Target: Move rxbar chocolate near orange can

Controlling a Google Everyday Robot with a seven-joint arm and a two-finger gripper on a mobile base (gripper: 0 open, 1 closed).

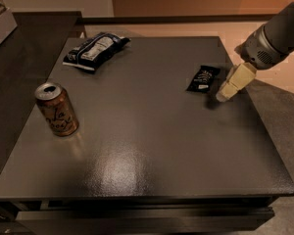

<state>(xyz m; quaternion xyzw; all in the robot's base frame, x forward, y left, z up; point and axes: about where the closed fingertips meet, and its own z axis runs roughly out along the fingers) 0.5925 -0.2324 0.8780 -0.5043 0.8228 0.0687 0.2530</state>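
The rxbar chocolate (pixel 203 78) is a small flat black wrapper with white print, lying on the right part of the dark table (pixel 147 146). The orange can (pixel 57 109) stands upright at the table's left side, far from the bar. My gripper (pixel 224 95) comes in from the upper right on a grey arm, its cream-coloured tip just to the right of the bar and slightly nearer the camera, low over the table. It holds nothing that shows.
A dark blue-and-white chip bag (pixel 95 50) lies at the table's back left. A dark counter (pixel 19 58) runs along the left side. The table's right edge lies just beyond the gripper, with floor behind.
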